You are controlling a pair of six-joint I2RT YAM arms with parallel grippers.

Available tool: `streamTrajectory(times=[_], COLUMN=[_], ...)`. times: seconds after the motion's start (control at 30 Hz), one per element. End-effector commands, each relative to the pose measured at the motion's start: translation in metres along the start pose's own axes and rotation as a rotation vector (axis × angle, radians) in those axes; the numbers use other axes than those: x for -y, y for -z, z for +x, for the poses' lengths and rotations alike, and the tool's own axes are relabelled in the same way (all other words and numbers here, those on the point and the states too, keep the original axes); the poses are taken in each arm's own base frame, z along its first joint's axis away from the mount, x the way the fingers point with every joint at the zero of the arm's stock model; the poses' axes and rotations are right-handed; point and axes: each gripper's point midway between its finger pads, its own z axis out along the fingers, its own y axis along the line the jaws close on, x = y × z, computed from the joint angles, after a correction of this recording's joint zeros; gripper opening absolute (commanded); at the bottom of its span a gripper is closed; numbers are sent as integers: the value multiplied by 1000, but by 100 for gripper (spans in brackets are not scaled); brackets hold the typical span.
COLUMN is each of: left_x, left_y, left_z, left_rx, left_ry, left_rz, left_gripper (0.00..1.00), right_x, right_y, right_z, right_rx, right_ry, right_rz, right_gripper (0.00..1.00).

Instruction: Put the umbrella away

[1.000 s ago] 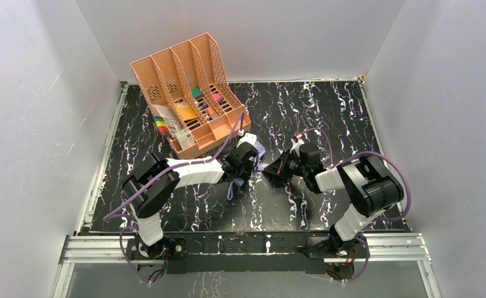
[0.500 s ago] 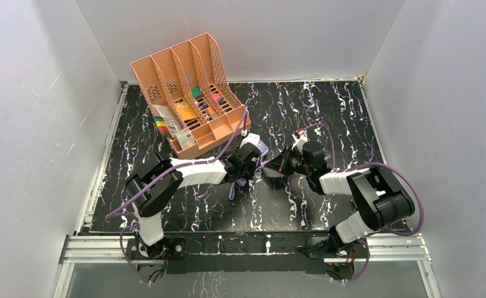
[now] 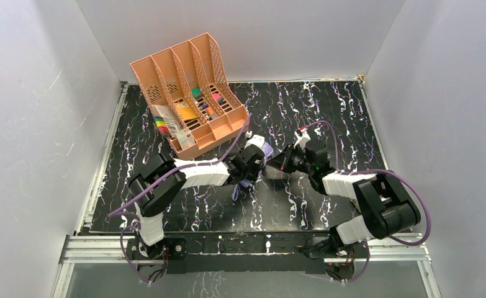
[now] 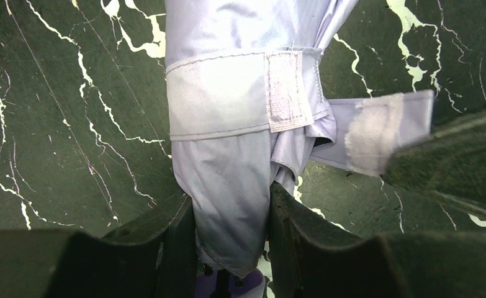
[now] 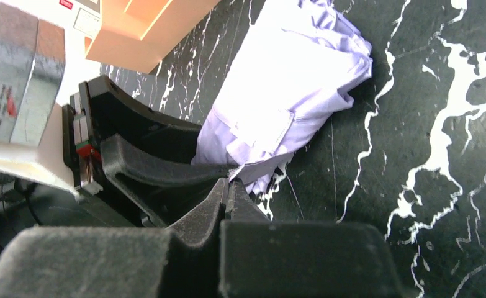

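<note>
My left end effector (image 4: 231,214) is clamped on the pale lavender fabric compact umbrella (image 4: 228,167), one finger pressed into each side of the folded cloth. The umbrella lies on the black white-veined marble desk (image 3: 327,105) around the middle, just to the near right of the peach plastic slotted file organiser (image 3: 184,81). Its fabric strap (image 4: 377,133) is wrapped round the bundle, with the loose end trailing right. My right end effector (image 5: 228,185) has its fingers pressed together, pinching that loose end.
</note>
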Motion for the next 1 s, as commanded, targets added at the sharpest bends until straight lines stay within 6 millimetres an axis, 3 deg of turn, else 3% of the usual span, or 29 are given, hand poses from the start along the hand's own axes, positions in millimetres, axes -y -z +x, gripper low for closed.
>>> streamTrajectory(times=[0.0, 0.4, 0.8, 0.97], left_x=[-62, -44, -10, 3], left_y=[15, 14, 17, 23], left_z=[164, 175, 181, 179], left_rx=[-518, -519, -509, -491], left_ry=[-232, -298, -342, -341], left_rz=[-162, -102, 55, 129], left_gripper=[0, 0, 0, 0], right_x=[-63, -58, -6, 4], right_y=[-7, -32, -69, -74], right_z=[-65, -87, -59, -56], right_rx=[161, 181, 83, 87], right_ry=[122, 87, 0, -15], right_rz=[-239, -239, -148, -129], right_gripper=[0, 0, 0, 13])
